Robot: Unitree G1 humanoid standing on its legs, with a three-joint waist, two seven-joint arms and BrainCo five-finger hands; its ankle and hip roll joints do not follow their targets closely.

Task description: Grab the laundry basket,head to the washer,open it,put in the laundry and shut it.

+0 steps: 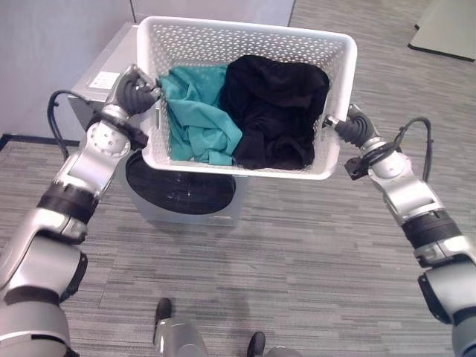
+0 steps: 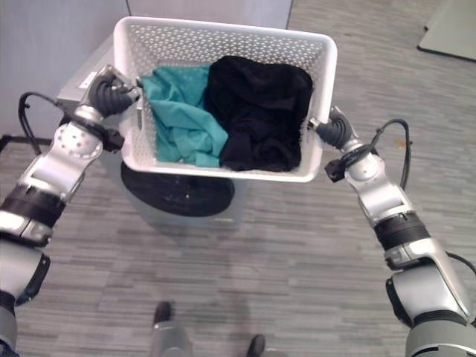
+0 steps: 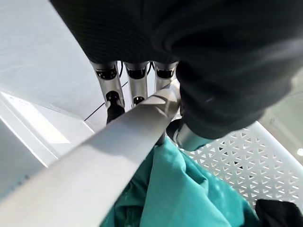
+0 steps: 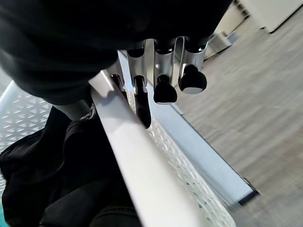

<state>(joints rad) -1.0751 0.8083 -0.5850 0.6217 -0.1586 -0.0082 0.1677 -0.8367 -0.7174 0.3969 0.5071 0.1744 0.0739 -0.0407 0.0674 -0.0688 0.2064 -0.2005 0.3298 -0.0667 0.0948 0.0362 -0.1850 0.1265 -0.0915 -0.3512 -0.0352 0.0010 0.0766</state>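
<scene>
A white perforated laundry basket [image 1: 245, 37] hangs in the air above the washer [image 1: 104, 74], held by both side rims. My left hand [image 1: 137, 93] is shut on the left rim [image 3: 118, 151], fingers curled under it. Over on the other side, my right hand [image 1: 349, 125] is shut on the right rim [image 4: 142, 170]. Inside lie a teal garment [image 1: 197, 111] on the left and a black garment [image 1: 275, 111] on the right. The washer's round dark door [image 1: 178, 190] shows below the basket, closed.
A grey wall panel [image 1: 44, 59] stands behind the washer at the left. Grey striped carpet [image 1: 297, 260] spreads in front and to the right. A pale object's corner [image 1: 446, 30] sits on the floor at the far right.
</scene>
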